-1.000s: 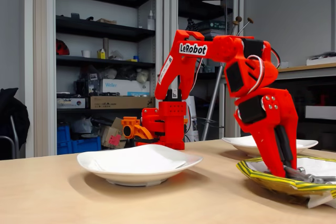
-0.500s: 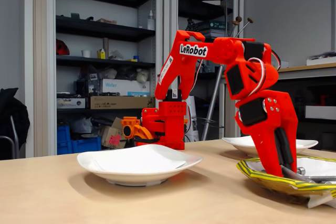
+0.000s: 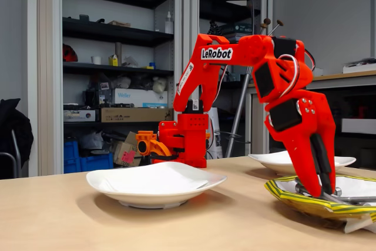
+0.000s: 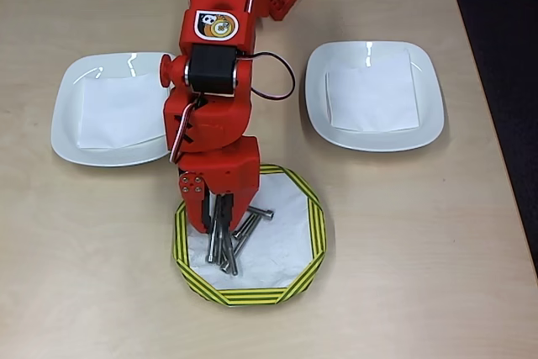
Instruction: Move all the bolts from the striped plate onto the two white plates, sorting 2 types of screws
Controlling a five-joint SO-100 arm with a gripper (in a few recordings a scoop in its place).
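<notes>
The bolts (image 3: 346, 195) are lying in the striped plate (image 3: 294, 197) at the right of the fixed view, just visible over its near rim, with the red arm (image 3: 247, 57) folding down over them and the gripper (image 3: 324, 191) reaching into the pile; from this low angle I cannot tell whether its fingers are parted or clamping on a shank. One white plate (image 3: 154, 185) is sitting bare at the front and a second white plate (image 3: 282, 160) is showing behind the arm, both evidently waiting to receive the sorted lengths. In the overhead view, the bolts (image 4: 231, 237) are lying bunched in the left half of the striped plate (image 4: 313, 223), mostly parallel, one angling out to the right. The gripper (image 4: 217, 226) is pointing down among them, its state again not readable. The left white plate (image 4: 67, 115) and right white plate (image 4: 429, 98) are flanking the arm, both holding no bolts, so sorting appears not yet begun.
</notes>
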